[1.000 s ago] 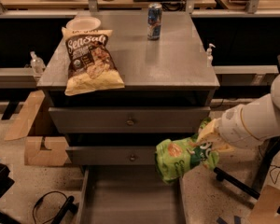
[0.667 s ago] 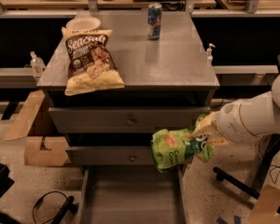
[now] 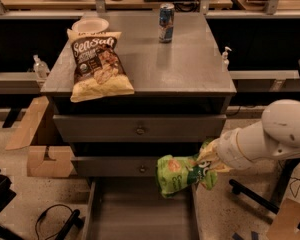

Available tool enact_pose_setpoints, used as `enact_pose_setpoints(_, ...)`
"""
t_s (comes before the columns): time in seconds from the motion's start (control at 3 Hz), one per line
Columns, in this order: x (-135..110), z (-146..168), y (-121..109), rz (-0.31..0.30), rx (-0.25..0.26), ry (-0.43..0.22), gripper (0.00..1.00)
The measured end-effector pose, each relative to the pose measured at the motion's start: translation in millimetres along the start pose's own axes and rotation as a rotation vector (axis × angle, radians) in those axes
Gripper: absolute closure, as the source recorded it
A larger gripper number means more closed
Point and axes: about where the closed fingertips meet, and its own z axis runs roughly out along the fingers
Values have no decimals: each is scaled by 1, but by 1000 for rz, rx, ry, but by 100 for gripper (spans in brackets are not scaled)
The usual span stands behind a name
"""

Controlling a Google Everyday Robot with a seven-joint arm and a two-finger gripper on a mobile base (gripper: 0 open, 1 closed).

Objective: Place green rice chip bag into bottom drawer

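Note:
The green rice chip bag (image 3: 177, 175) hangs in the air in front of the middle drawer, above the right part of the open bottom drawer (image 3: 140, 216). The drawer is pulled out toward me, a grey tray with a flat bare floor. My gripper (image 3: 206, 165) comes in from the right on a white arm and is shut on the bag's right end, where the yellowish fingers show. The fingers show in front of the bag.
On the cabinet top (image 3: 190, 64) lie a yellow-and-brown chip bag (image 3: 97, 64), a white bowl (image 3: 90, 25) and a blue can (image 3: 166, 16). Cardboard boxes (image 3: 40, 144) stand to the left. Cables (image 3: 55, 221) lie on the floor, and a chair base (image 3: 255, 196) at right.
The arm has carried the green bag leftward, from beside the cabinet's right edge to over the right part of the open bottom drawer.

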Motion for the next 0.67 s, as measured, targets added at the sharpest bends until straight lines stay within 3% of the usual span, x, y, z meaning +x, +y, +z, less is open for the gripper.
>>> enact_pose_setpoints(0.33,6,86,-39,95,8,74,100)
enact_pose_setpoints(0.67,2,161,-68,182,9,100,100)
